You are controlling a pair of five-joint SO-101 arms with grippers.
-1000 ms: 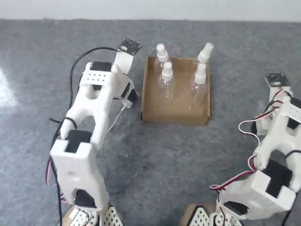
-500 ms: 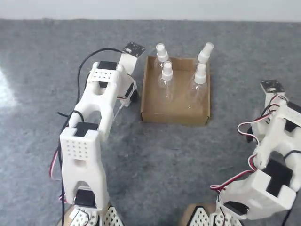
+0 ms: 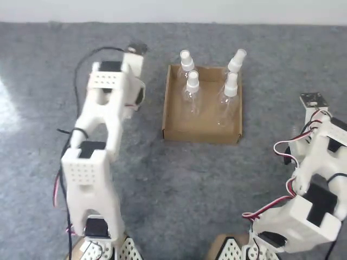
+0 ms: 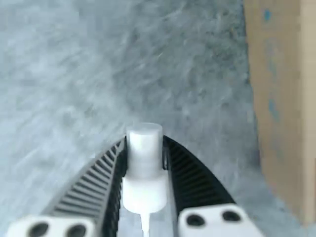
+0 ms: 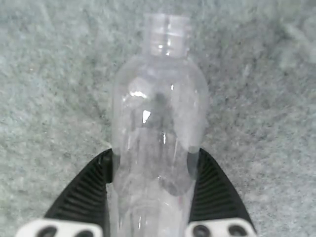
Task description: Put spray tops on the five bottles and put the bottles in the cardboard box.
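Note:
My left gripper (image 4: pixel 144 140) is shut on a white spray top (image 4: pixel 144 168), whose thin tube points back toward the wrist, and it hangs over grey carpet beside the cardboard box wall (image 4: pixel 281 98). In the high view the left arm (image 3: pixel 111 92) stands left of the cardboard box (image 3: pixel 174 127). Several clear bottles with white spray tops (image 3: pixel 192 81) stand upright inside the box. My right gripper (image 5: pixel 154 158) is shut on a clear bottle (image 5: pixel 158 123) whose neck (image 5: pixel 166 29) is bare and uncapped. The right arm (image 3: pixel 320 141) sits at the table's right side.
Grey carpet (image 3: pixel 195 179) covers the table between the two arm bases and in front of the box. A pale wall strip (image 3: pixel 173 11) runs along the far edge. The right arm's red and white wires (image 3: pixel 282 146) loop beside it.
The left arm has swung to the left, away from the box's left wall, and has just closed on the spray top. The right arm shifted slightly early on, then stayed put.

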